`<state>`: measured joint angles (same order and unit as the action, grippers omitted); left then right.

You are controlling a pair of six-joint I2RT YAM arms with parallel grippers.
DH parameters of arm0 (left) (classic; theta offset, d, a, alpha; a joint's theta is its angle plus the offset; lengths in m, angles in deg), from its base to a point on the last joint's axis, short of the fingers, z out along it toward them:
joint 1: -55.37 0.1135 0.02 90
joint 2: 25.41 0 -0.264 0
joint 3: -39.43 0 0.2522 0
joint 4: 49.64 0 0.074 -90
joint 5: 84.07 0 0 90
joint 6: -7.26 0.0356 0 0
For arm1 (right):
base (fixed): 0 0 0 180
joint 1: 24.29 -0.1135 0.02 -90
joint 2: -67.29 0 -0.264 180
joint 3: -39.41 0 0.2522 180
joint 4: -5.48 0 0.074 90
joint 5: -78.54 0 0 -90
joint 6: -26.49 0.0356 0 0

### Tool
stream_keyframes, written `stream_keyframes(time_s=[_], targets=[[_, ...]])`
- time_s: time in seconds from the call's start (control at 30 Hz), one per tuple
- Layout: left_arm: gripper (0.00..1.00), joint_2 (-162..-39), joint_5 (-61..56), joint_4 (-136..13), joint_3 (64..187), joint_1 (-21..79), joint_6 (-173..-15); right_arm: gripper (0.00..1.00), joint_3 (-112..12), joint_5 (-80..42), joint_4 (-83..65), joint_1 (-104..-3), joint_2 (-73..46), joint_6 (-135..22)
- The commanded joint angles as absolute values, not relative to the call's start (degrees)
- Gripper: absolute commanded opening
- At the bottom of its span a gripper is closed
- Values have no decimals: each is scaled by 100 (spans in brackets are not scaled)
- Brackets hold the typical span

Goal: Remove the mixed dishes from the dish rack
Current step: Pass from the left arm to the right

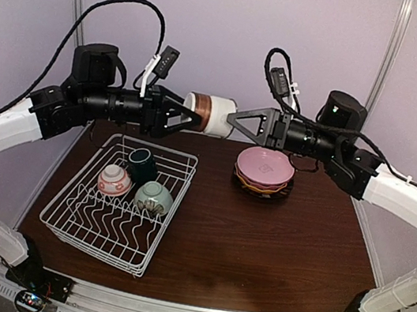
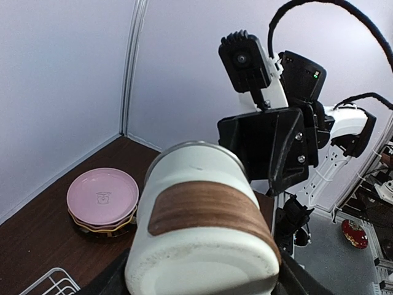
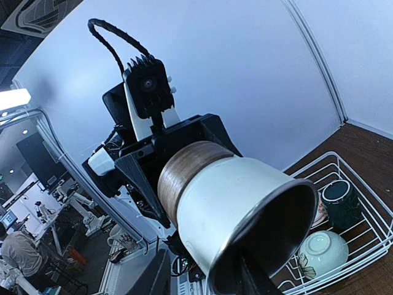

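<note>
Flanking cup (image 1: 211, 114): left tool (image 1: 191, 118), right tool (image 1: 235, 120)

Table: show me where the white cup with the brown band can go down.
Widest bare patch for the white cup: the table at front and right, between the dish rack and the right edge, nearer than the plate stack. A narrower strip runs between rack and plates. Crowded: the rack's far end, holding three cups.
</note>
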<state>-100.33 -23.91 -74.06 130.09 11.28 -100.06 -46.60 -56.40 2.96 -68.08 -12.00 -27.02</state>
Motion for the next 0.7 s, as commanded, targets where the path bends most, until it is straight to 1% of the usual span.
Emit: stream_keyframes(time_s=[0.0,0.13,0.2,0.23,0.27,0.3,0.33,0.43,0.47,0.6,0.67], targets=[[43,-9915,-2560,-6693,12881,1099,-10148,30,-4818,-5798,565,-6909,-1224,-2668],[43,-9943,-2498,-6640,12816,1103,-10155,7,-4808,-5890,722,-6916,-1198,-2561],[43,-9955,-2453,-6630,12780,1099,-10163,1,-4809,-5892,707,-6920,-1167,-2546],[44,-9959,-2429,-6633,12765,1099,-10178,0,-4809,-5879,690,-6920,-1146,-2545],[47,-9959,-2388,-6652,12764,1100,-10188,0,-4813,-5865,664,-6922,-1119,-2545],[54,-9964,-2334,-6689,12763,1103,-10205,0,-4815,-5838,615,-6921,-1093,-2563],[64,-9963,-2256,-6731,12770,1099,-10221,0,-4825,-5796,542,-6919,-1059,-2601],[91,-10001,-1933,-7056,12908,1107,-10181,0,-4888,-5577,146,-6884,-947,-2840],[97,-10021,-1840,-7196,12977,1107,-10125,0,-4920,-5501,-30,-6846,-898,-2950],[98,-10028,-1404,-7574,13112,1129,-9955,0,-5002,-5286,-917,-6505,-736,-3308],[97,-10034,-1247,-7707,13134,1142,-9920,0,-4998,-5209,-1345,-6158,-658,-3460]])
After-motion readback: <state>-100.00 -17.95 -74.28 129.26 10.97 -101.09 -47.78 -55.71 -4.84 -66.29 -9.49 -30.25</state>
